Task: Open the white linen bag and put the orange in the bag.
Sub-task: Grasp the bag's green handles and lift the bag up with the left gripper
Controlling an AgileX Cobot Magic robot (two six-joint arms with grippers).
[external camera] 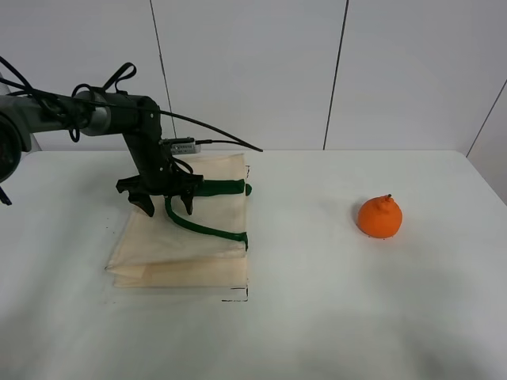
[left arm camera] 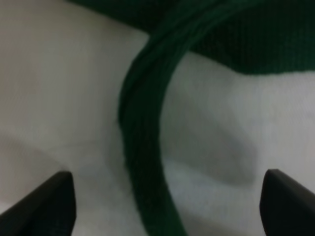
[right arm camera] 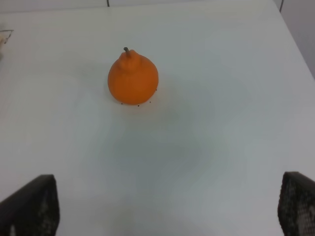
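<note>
1. White all round: a plain panelled wall behind and a white counter carrying just two things, well apart.
2. On the left half lies the cloth bag, flat and not yet opened, its green strap looping across the top face.
3. The left gripper hangs right over the bag with its fingers spread wide and pointing down. The left wrist view shows the strap running between the two fingertips, with nothing pinched yet. Whether the tips touch the cloth, I cannot tell.
4. Both strap ends fasten along the bag's right edge, so I judge the mouth faces right, towards the fruit. That edge runs from the wall side to the near side, and the strap crosses the gap between the fingers, which suits a pinch and lift.
5. The orange sits on the right half, upright, its knob and stem pointing up with a slight lean.
6. The right gripper is out of the high view. Its own camera shows its fingertips set wide apart and empty, with the orange ahead of them and roughly centred, not yet between them.
7. So the left arm is the nearer one for the bag, the right arm for the orange.
</note>
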